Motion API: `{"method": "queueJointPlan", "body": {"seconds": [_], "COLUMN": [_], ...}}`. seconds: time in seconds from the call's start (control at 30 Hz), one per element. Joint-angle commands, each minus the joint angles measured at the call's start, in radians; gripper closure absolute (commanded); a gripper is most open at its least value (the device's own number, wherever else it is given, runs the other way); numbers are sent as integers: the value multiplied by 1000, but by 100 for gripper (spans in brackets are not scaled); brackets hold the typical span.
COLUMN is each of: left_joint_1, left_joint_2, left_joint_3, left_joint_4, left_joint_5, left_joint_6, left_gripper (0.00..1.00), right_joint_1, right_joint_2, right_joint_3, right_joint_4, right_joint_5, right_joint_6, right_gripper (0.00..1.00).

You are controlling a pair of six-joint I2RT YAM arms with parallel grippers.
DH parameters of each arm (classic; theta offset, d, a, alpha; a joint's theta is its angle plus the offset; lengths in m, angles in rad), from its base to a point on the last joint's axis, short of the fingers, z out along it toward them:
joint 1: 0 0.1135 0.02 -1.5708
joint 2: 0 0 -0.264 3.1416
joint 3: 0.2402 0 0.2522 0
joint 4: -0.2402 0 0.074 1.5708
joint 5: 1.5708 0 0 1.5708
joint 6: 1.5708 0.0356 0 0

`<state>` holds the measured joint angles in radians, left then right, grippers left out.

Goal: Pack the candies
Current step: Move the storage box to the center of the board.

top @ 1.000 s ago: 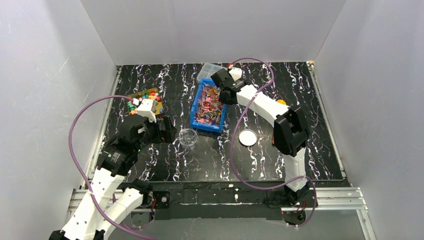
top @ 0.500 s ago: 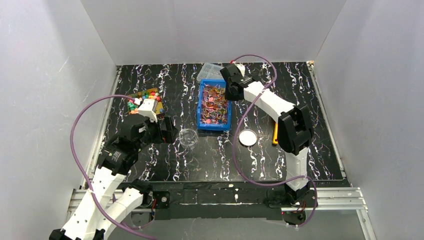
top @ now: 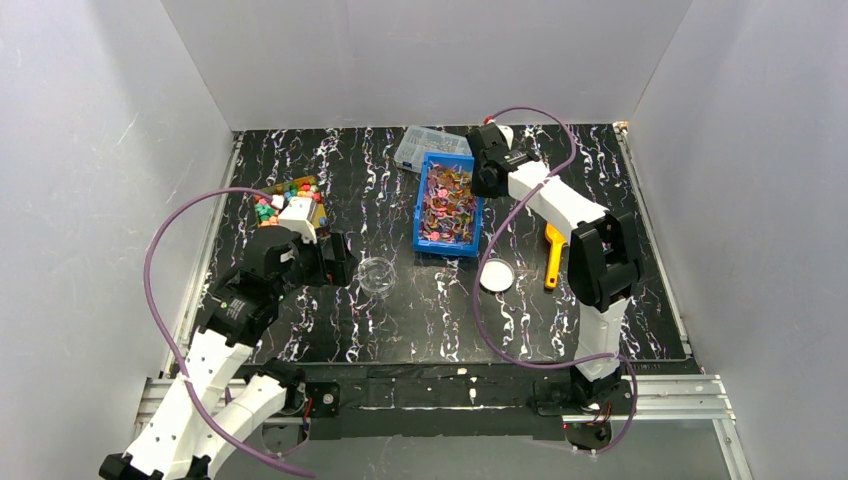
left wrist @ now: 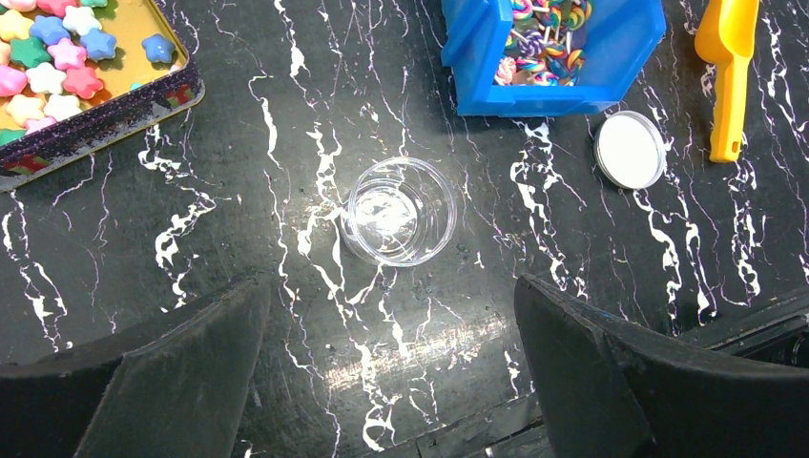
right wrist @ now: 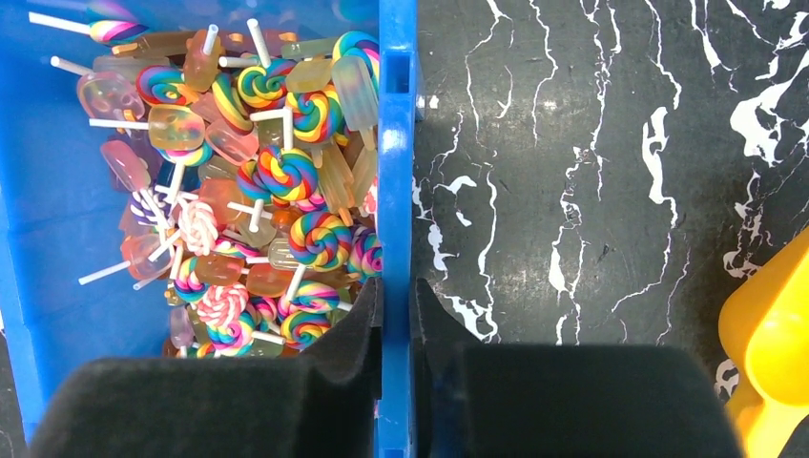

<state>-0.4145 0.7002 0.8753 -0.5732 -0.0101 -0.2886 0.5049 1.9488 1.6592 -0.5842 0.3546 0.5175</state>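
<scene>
A blue bin point(top: 419, 205) in the middle of the table holds many candies point(top: 449, 200): swirl lollipops and jelly pieces point(right wrist: 277, 181). My right gripper point(right wrist: 397, 291) is shut on the bin's right wall point(right wrist: 396, 143), one finger inside and one outside, partway along the wall. More candies, coloured stars point(left wrist: 57, 52), lie in a gold tray point(left wrist: 114, 105) at the left. My left gripper point(left wrist: 391, 296) is open, hovering just short of an empty clear cup point(left wrist: 401, 212), nothing between its fingers.
A white round lid point(top: 495, 275) lies right of the cup point(top: 376, 274). A yellow scoop point(top: 553, 255) lies beside the lid, under the right arm. A clear compartment box point(top: 430, 143) stands behind the bin. White walls enclose the table.
My right gripper has dragged the blue bin to the right and straightened it, and the yellow scoop has come into view. The left arm has barely moved.
</scene>
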Motion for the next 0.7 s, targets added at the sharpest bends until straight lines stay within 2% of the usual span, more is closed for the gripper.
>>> {"method": "queueJointPlan", "body": {"seconds": [0.0,0.1,0.27,0.5,0.67], "left_joint_1": [-1,-1,-1,-2,1], "left_joint_2": [7,11,21,82,184], "left_joint_3": [17,17,10,25,121], "left_joint_4": [10,10,15,6,-62], "left_joint_5": [10,10,-28,-164,-266], "left_joint_6": [8,8,-6,-45,-57], "left_gripper": [1,1,1,1,1], "right_joint_1": [-25,-25,-23,47,155], "right_joint_2": [-46,-73,-126,-195,-262], "right_joint_3": [-9,-1,10,29,-7], "right_joint_4": [-16,-18,-22,-44,-30], "right_joint_5": [51,48,13,-22,-10], "right_joint_6": [-54,-70,-79,-92,-91], "right_gripper": [77,62,51,46,45]}}
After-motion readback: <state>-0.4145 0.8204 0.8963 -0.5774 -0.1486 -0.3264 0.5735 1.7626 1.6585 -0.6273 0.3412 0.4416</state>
